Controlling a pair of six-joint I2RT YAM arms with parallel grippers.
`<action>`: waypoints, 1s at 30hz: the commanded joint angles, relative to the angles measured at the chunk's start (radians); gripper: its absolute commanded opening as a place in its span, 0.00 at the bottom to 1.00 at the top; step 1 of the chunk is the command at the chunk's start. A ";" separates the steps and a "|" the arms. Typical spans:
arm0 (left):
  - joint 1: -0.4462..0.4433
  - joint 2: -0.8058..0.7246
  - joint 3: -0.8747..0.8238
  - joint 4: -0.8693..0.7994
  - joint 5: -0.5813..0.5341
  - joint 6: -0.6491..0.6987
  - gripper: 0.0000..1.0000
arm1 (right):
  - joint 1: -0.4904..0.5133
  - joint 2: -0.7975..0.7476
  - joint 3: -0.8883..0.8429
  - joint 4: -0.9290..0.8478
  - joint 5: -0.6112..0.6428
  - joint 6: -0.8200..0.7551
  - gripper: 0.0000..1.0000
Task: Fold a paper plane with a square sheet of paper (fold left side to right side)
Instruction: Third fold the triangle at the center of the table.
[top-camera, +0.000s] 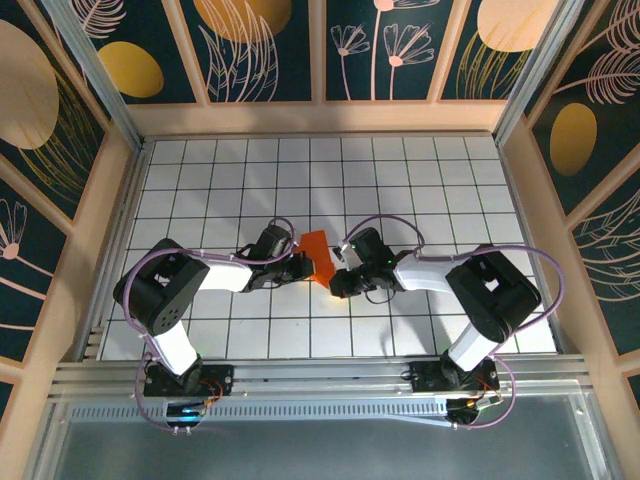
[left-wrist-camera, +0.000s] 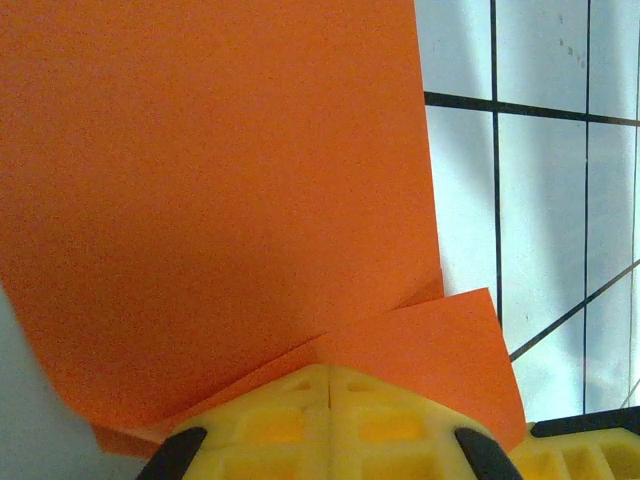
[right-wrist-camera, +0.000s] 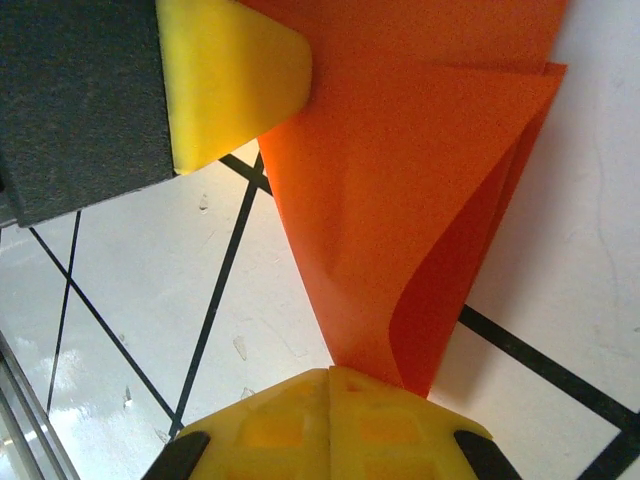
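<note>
Looking around the work, we see a white gridded table (top-camera: 400, 180) walled by dark panels with gold leaf patterns (top-camera: 260, 50). Both black arms bend inward so that their wrists meet near its middle, with purple cables (top-camera: 385, 222) looping over them. Between them sits the orange paper (top-camera: 318, 250), a folded wedge partly covered from above by the wrists. Our left claw (left-wrist-camera: 328, 378) is clenched on a layered corner of it, and the sheet blocks most of that camera's view of the grid. Our right claw (right-wrist-camera: 330, 380) is clenched on the wedge's narrow tip, while a yellow finger (right-wrist-camera: 235, 80) of the left claw sits against the paper's far end. How many layers are folded we cannot tell.
</note>
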 joint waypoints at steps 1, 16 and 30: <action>0.000 0.040 -0.024 -0.063 -0.064 0.005 0.00 | -0.005 0.012 -0.017 0.000 0.018 -0.004 0.03; -0.001 0.030 -0.019 -0.065 -0.062 0.007 0.00 | -0.008 0.054 -0.031 -0.002 0.008 0.008 0.03; -0.003 -0.204 -0.023 -0.020 -0.017 0.032 0.05 | -0.052 0.109 -0.069 -0.020 -0.011 0.034 0.00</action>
